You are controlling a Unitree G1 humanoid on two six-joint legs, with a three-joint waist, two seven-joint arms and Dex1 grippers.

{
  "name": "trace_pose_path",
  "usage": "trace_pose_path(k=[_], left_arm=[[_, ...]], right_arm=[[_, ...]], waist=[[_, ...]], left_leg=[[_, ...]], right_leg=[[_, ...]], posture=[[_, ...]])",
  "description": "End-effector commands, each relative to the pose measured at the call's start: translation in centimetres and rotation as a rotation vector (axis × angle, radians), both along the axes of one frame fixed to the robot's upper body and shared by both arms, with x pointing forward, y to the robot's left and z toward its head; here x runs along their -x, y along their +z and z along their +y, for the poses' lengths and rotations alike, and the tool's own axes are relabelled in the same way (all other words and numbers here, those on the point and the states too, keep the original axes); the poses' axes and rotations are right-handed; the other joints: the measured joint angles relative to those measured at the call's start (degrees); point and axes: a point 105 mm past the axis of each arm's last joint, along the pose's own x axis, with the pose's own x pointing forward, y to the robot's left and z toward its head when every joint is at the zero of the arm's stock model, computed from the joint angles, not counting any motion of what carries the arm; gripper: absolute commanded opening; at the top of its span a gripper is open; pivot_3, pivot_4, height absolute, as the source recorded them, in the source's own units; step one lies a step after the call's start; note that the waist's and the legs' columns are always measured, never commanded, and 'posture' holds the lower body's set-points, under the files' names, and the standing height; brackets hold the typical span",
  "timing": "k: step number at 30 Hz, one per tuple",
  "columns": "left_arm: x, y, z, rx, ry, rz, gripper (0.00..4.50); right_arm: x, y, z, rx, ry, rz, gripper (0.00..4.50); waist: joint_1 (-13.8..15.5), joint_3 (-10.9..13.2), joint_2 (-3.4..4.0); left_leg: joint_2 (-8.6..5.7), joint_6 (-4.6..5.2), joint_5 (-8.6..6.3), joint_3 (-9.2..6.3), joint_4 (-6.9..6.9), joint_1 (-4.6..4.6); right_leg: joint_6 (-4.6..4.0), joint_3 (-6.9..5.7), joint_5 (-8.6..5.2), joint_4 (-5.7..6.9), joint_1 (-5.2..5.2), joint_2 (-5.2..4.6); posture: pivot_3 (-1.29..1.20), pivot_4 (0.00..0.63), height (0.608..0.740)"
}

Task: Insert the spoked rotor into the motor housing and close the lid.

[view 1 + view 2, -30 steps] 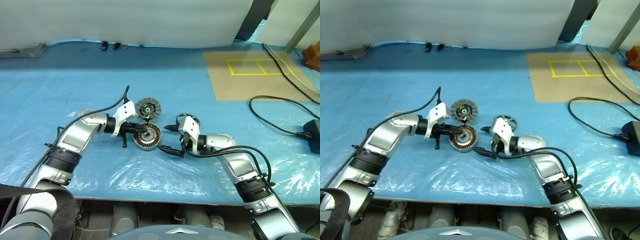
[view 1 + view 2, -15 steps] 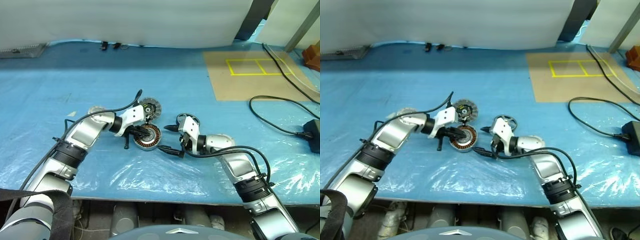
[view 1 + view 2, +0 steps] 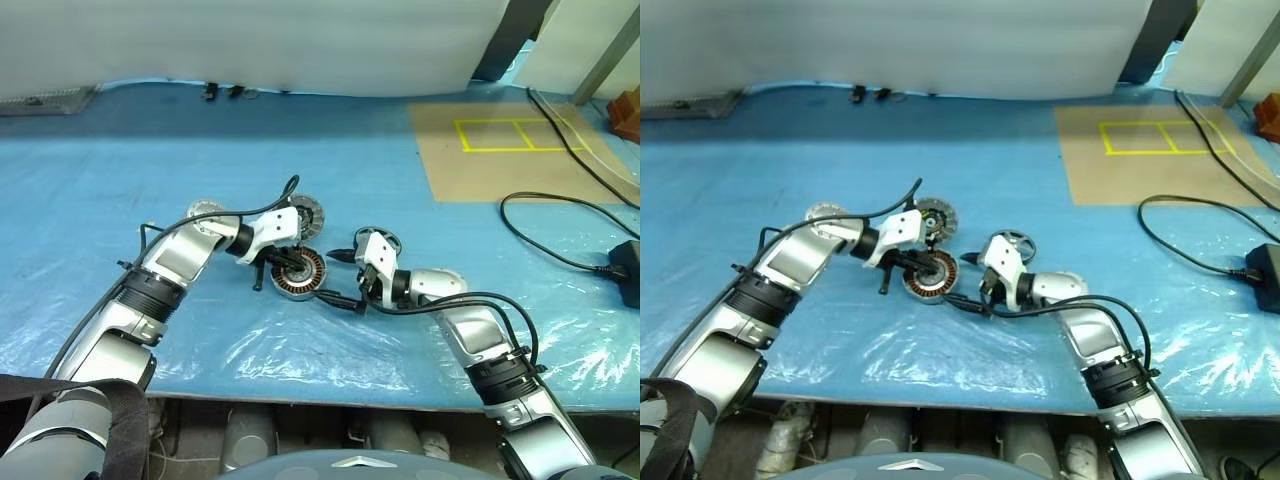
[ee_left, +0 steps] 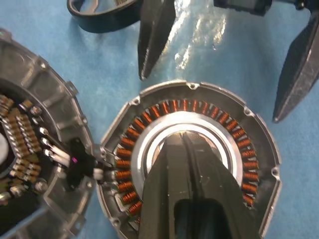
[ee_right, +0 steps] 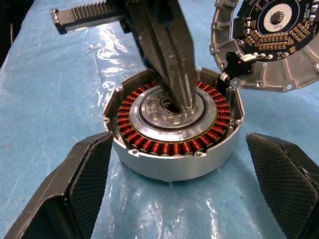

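1. Left gripper (image 3: 289, 264): clenched shut with nothing between the fingers. Its paired tips point down into the centre of the motor housing (image 3: 300, 272), inside the ring of copper windings. Whether they press on the hub or stop just above it I cannot tell.
2. Change noted: over the last second the left forearm has swung in and the wrist has rolled, so its white wrist block now sits over the near edge of the lid (image 5: 269, 40). The closed tips have kept to the housing centre throughout.
3. Right gripper (image 3: 342, 278): released, jaws wide, both fingertips at the right side of the housing and clear of its wall. It has not moved.
4. Motor housing: same spot on the blue sheet (image 3: 200, 150), open side up, and no spoked wheel is seated in it.
5. Lid: still swung open, joined to the housing at its far side, segmented face showing.
6. Spoked rotor (image 3: 1012, 241): lies on the sheet just beyond the right gripper, to the right of the housing, and nothing holds it.
7. Judgement: the change is a repositioning only. Insertion has not begun, and the left fingers must leave the bore before the rotor can drop in.
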Motion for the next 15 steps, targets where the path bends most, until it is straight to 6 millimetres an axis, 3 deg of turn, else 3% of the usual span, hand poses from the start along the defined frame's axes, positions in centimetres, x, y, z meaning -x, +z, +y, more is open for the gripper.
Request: trace_pose_path(k=[1,15], left_arm=[[0.02,1.19,-0.07,0.021,-0.009,-0.016,0.05],[0.29,0.52,0.88,-0.060,-0.004,-0.003,0.05]], right_arm=[[0.01,1.06,0.57,-0.016,0.021,-0.038,4.50],[0.00,0.95,0.50,-0.015,0.023,-0.038,4.50]], waist=[[-0.1,0.0,0.00],[0.0,0.0,-0.01]], left_leg=[[0.01,0.00,0.00,0.00,0.00,-0.02],[0.01,0.00,0.00,0.00,0.01,-0.04]], right_leg=[[0.00,0.00,0.00,0.00,-0.01,0.01],[0.00,0.00,0.00,0.00,-0.02,0.01]], posture=[[0.00,0.150,0.740],[0.00,0.150,0.740]])
